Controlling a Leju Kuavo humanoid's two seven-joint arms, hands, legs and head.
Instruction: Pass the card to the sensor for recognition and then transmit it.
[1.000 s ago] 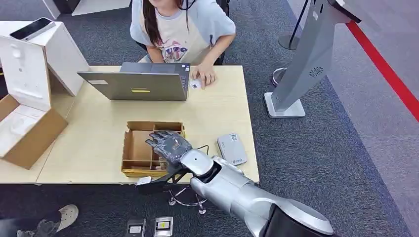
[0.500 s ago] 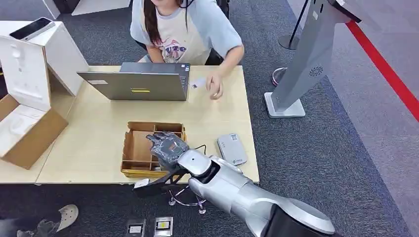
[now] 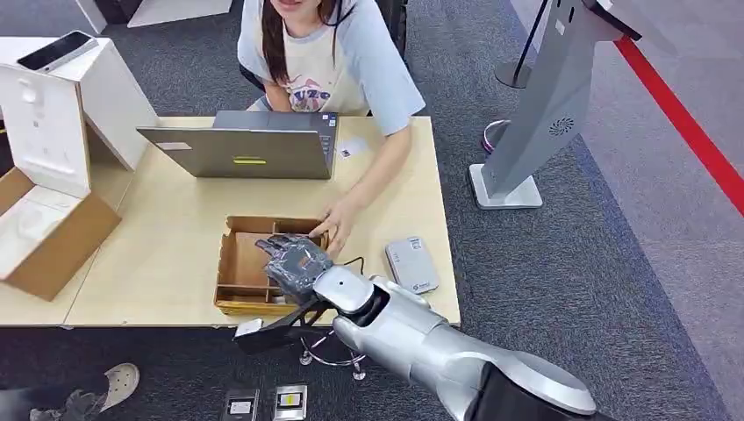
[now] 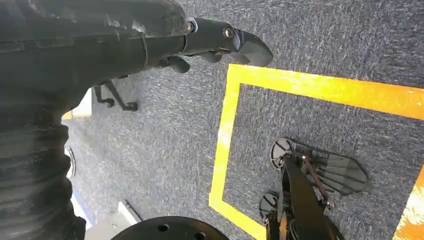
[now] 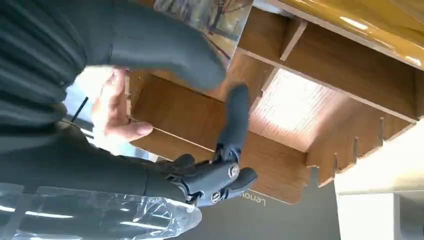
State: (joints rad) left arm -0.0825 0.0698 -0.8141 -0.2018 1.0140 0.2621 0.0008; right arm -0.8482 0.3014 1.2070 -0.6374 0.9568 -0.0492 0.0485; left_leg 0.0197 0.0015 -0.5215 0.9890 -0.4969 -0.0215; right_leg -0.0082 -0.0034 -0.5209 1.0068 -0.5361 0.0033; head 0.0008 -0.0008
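Pale wood table (image 3: 175,237) ends just behind our right hand (image 3: 294,260), whose dark fingers (image 5: 235,120) hang apart above the brown divided cardboard tray (image 3: 235,263). A person's hand (image 3: 335,224) touches the tray rim beside them. Whether a card lies there, we cannot tell. Our left hand (image 4: 220,42) hangs over grey carpet, its fingers' state unclear.

A grey open laptop (image 3: 241,145) stands on the pale wooden tabletop (image 3: 175,237). A seated person (image 3: 338,57) reaches one hand (image 3: 333,224) toward the tabletop's near side. A red floor stripe (image 3: 684,123) crosses the grey carpet (image 3: 570,289).
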